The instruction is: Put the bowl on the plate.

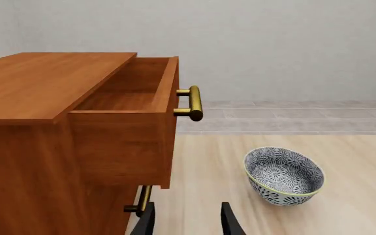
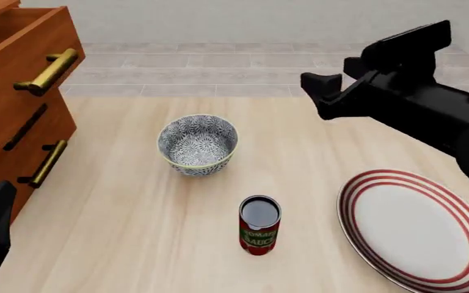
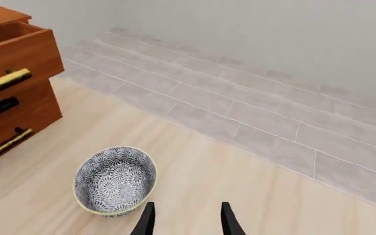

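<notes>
The bowl [image 2: 198, 144], blue-grey floral with a pale rim, stands upright on the table left of centre, empty. It also shows in the wrist views as the bowl [image 1: 284, 175] and the bowl [image 3: 115, 180]. The plate [image 2: 418, 229], white with red rings, lies flat at the front right, bare. My right gripper [image 3: 186, 221] is open and hovers above the table to the right of the bowl, apart from it; in the front view the right gripper [image 2: 314, 84] is up high. My left gripper [image 1: 186, 223] is open and holds nothing, low at the front left by the cabinet.
A wooden drawer cabinet [image 2: 14, 110] with brass handles stands at the left, its top drawer [image 1: 129, 98] pulled out. A red tomato sauce can [image 2: 259, 224] stands upright between bowl and plate, nearer the front edge. A grey tiled floor lies beyond the table.
</notes>
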### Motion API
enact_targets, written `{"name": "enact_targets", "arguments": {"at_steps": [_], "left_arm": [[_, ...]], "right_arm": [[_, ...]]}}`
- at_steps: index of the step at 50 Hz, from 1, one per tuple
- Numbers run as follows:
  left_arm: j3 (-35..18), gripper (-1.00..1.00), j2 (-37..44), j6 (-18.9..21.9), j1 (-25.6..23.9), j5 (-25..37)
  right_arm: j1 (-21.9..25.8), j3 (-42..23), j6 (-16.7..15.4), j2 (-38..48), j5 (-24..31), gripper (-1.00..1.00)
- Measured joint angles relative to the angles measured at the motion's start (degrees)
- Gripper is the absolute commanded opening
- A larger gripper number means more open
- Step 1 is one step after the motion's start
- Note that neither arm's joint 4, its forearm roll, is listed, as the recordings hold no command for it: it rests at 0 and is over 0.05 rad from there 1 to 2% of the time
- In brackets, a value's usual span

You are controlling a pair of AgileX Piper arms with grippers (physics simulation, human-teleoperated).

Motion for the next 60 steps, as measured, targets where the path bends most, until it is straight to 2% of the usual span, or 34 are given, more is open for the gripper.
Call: {"name": "enact_targets", "arguments": {"at_steps": [21, 30, 42, 60], "left_arm": [[0.0, 1.0, 0.0, 0.0, 0.0, 0.0], [0.0, 1.0, 0.0, 0.0, 0.0, 0.0], [0.0, 1.0, 0.0, 0.0, 0.0, 0.0], [0.0, 1.0, 0.0, 0.0, 0.0, 0.0]], "right_arm": [[4.7, -10.5, 1.4, 12.9, 5.1, 1.0], [5.3, -15.6, 1.8, 17.9, 8.7, 1.0], [5.0, -21.5, 0.4, 24.0, 13.7, 1.0], [6.8, -28.9, 2.0, 31.0, 19.6, 1.0]]}}
